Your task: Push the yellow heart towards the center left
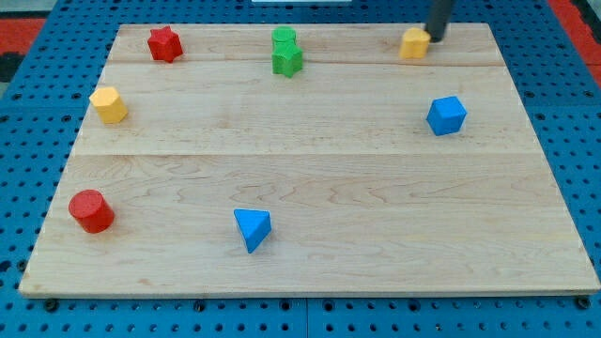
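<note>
Wooden board (310,188) lies flat on blue pegboard (28,310). My tip (435,38), a bare rod grasping nothing, touches the right side of the yellow heart (414,43) at the view's top right. Blue cube (447,115) at right; blue triangle (253,229) bottom centre; red cylinder (91,210) bottom left; yellow hexagon (109,103) left; red star (164,43) top left; two green blocks (285,53), touching, top centre

Robotics lab bench, wooden board (310,188) on blue perforated mounting plate (563,122), small coloured test blocks
</note>
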{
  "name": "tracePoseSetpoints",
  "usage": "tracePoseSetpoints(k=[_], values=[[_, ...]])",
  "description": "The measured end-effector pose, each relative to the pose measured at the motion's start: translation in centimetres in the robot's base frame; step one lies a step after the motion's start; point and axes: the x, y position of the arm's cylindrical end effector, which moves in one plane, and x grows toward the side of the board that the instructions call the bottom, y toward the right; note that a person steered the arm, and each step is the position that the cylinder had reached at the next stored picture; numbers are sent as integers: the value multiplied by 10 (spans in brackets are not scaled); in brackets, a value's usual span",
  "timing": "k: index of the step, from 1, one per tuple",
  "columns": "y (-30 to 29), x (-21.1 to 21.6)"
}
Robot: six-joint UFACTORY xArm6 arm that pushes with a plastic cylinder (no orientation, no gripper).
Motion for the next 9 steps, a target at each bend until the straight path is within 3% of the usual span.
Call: tracePoseSetpoints(k=[1, 4, 5, 6, 7, 8, 9], values=[[-78, 18], [-9, 83], [-52, 109], [-149, 95], [-152, 88], [-129, 106], [-139, 165]])
